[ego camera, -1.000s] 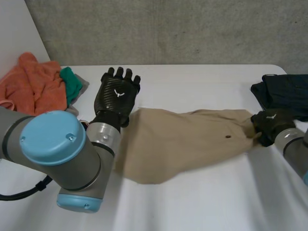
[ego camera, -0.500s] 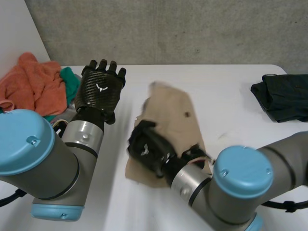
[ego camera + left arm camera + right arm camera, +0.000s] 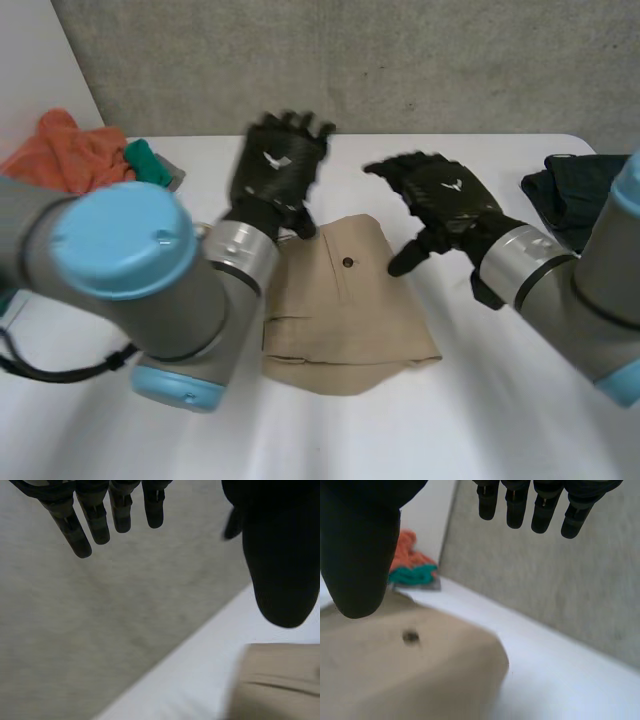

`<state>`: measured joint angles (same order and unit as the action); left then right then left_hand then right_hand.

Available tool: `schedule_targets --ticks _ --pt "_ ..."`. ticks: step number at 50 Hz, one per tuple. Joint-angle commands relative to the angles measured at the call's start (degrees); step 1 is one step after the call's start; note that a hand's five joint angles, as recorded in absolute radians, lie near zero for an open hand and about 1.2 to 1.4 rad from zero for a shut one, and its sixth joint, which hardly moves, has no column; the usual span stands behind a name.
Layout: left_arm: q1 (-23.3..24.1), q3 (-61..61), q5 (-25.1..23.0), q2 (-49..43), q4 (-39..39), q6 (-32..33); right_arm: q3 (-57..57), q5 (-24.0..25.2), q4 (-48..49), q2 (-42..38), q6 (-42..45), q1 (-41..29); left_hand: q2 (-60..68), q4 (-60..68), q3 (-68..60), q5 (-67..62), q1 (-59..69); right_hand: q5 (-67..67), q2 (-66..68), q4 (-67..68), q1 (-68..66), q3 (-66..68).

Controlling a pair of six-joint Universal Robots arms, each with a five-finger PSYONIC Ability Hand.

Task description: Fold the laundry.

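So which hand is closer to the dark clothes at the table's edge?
Right. The right hand lies between the dark clothes and the left hand; both are near the beige cloth's far edge.

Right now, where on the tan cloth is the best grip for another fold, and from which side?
Probably the near right corner of the cloth, coming from the robot's right. It lies flat and already folded, its right edge free on bare table, and the open right hand hovers by that edge. The left hand, also open, is at the far left corner.
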<state>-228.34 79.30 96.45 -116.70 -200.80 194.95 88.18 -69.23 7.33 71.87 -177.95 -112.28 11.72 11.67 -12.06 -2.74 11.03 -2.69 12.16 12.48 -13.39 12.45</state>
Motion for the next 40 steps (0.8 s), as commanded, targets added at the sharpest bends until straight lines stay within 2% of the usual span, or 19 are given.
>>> schedule_targets --ticks 1,9,16,20,25,30,33,38,40 --pt "2.46 -5.47 -0.57 -8.09 12.87 -4.49 -8.11 0.15 -11.01 -9.11 4.01 0.84 0.85 0.89 -0.51 0.17 1.54 2.69 -2.16 -2.48 3.39 -2.45" --pt "3.16 -4.86 9.54 -10.30 19.04 -2.38 -11.45 2.00 -12.69 -15.88 12.18 0.84 1.36 1.40 -1.01 -0.34 2.04 2.69 -2.16 -2.48 3.39 -2.45" --pt "2.72 -4.33 12.10 -12.40 20.01 6.13 -13.82 -0.90 -12.69 -22.30 19.48 -0.13 0.18 0.23 0.16 0.84 0.87 2.69 -2.16 -2.48 3.39 -2.45" --pt "2.63 -4.59 11.84 -14.33 20.01 8.51 -15.40 -4.33 -12.87 -24.76 21.86 -1.44 -0.49 -0.45 0.84 1.51 0.19 2.69 -2.16 -2.48 3.39 -2.45" --pt "2.19 -5.38 11.31 -14.34 20.01 8.69 -16.11 -5.03 -12.87 -23.98 23.62 -2.59 -0.50 -0.45 0.84 1.51 0.19 2.69 -2.16 -2.48 3.39 -2.45" --pt "2.46 -6.44 10.87 -13.03 19.83 8.78 -15.59 -5.12 -12.52 -17.83 22.22 -2.68 -0.83 -0.79 1.18 1.85 -0.15 2.69 -2.16 -2.48 3.39 -2.45" --pt "2.28 -6.62 9.38 -8.47 19.75 8.61 -14.27 -5.21 -11.38 -13.44 20.02 -2.59 -1.33 -1.29 1.67 2.35 -0.64 2.69 -2.16 -2.48 3.39 -2.45" --pt "1.23 -4.68 3.32 0.67 19.39 7.55 -7.52 -5.56 -6.56 -6.51 18.61 -2.15 -1.72 -1.67 2.06 2.74 -1.03 2.69 -2.16 -2.48 3.39 -2.45" --pt "0.62 -3.46 -0.54 4.02 19.22 6.59 -4.26 -5.56 -4.97 -3.07 18.96 -2.24 -1.67 -1.63 2.02 2.69 -0.99 2.69 -2.16 -2.48 3.39 -2.45"
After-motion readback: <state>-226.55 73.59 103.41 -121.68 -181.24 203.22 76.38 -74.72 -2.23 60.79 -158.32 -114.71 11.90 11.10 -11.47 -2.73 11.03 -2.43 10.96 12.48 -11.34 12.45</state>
